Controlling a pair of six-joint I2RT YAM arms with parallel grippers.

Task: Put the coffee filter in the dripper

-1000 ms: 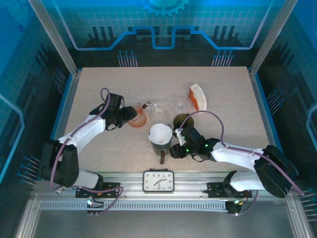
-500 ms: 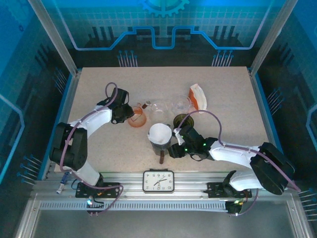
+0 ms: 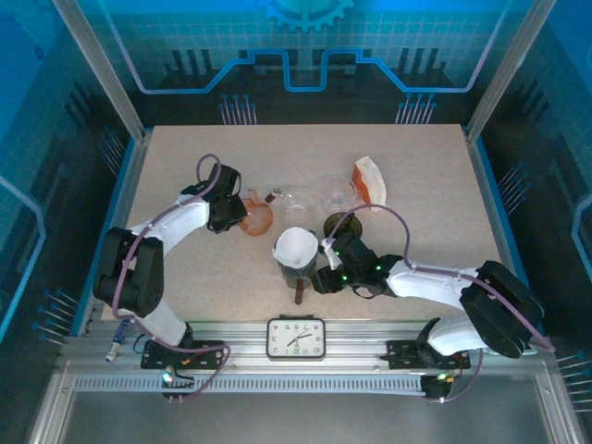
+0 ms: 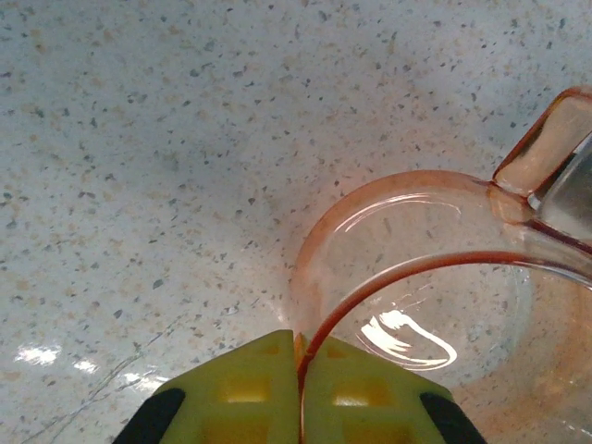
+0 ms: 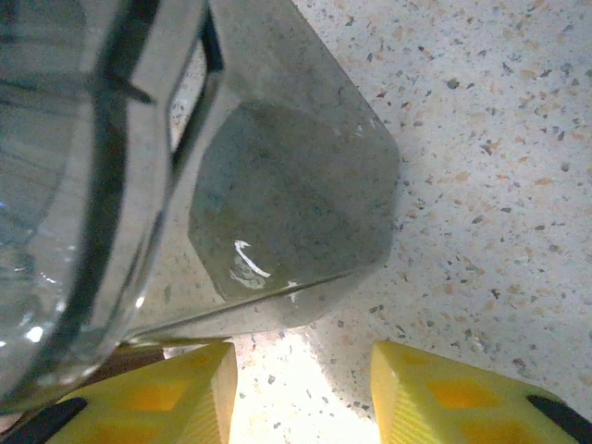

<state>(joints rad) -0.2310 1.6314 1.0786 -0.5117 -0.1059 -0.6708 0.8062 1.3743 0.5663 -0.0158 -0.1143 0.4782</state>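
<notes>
Quick note on what changed: a second ago my left tool [image 3: 239, 215] was spread and short of the orange dripper [image 3: 256, 220]; now it has come down and snapped closed, and on the left wrist view the yellow pads [image 4: 254, 388] are pressed together with the thin orange rim [image 4: 370, 277] pinched between them. So the orange dripper is gripped at its 9 o'clock edge and sits flat on the bench [image 3: 416, 157], not lifted. The coffee filter [image 3: 296, 245] is not in it: the white cone sits in the mouth of the smoky glass vessel [image 3: 298, 268], near the bench's middle at about 4 o'clock from the orange dripper and apart from it. Filter and vessel have nudged slightly toward 9 o'clock since a second ago, and the right tool [image 3: 326, 277] crept the same way. My read is that the left grip is there to steady or reposition the orange dripper, and the filter transfer isn't done. Pose: the left arm [image 3: 171, 227] has folded, elbow pulled back toward its base at 7 o'clock, forearm running up toward 2 o'clock, wrist pitched down onto the rim. The right arm [image 3: 425, 277] lies low across the near edge, pointing at 9 o'clock, tool hard against the vessel's 3 o'clock side. On the right wrist view its pads [image 5: 444, 388] stand spread with bare bench between; the glass [image 5: 287, 203] overlaps one pad, nothing pinched that I can see
</notes>
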